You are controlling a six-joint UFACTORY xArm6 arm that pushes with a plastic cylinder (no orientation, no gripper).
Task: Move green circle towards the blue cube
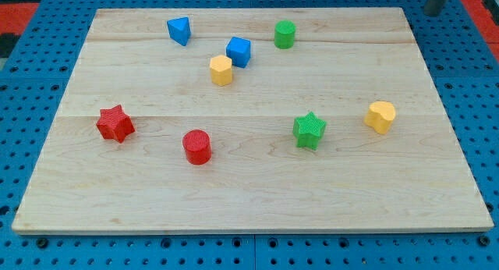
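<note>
Standing near the view's top edge of the wooden worktop [249,200], the green circle [284,34] is an upright cylinder, a little right of centre. The blue cube [238,51] sits close by, down and to the view's left of it, with a clear gap of bare wood between the two. Just below and left of the cube, nearly touching it, is a yellow hexagonal block [221,70]. Further to the view's left along the top is a blue wedge-like block [179,30], whose exact shape is hard to tell.

In the lower half, a green star [309,130] lies right of centre, and another yellow block [380,116], roughly heart-shaped, sits toward the view's right. A red cylinder [197,146] stands left of centre, and a red star [115,123] lies near the view's left edge.

A dark rod [435,1] enters at the view's top right corner, off the board and well apart from every block. It is my right gripper, empty, so there is no grasp to report.
</note>
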